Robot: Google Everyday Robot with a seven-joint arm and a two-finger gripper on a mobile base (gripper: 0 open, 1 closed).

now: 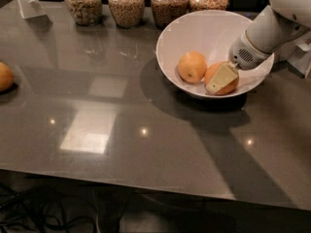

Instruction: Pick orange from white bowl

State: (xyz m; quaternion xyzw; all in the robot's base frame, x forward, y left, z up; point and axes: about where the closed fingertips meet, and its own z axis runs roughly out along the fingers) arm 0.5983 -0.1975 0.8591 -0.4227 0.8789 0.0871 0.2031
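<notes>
- Pincer (221, 79) reaches down into the white bowl (194, 33) from the right, lying against the front of the orange (232, 85); whether it is clamped on it, I cannot tell.
- Orange sits in the bowl's right half, just beside a paler fruit (192, 67).
- Bowl stands near the far right corner of the tabletop (146, 169).
- Four filled jars (126, 6) line the far edge.
- Another fruit (4, 76) lies at the left edge.

The grey table (146, 178) carries a white bowl (194, 28), four jars (126, 6), a loose fruit (4, 76) and a stand (29, 1); the gripper (221, 79) is inside the bowl
</notes>
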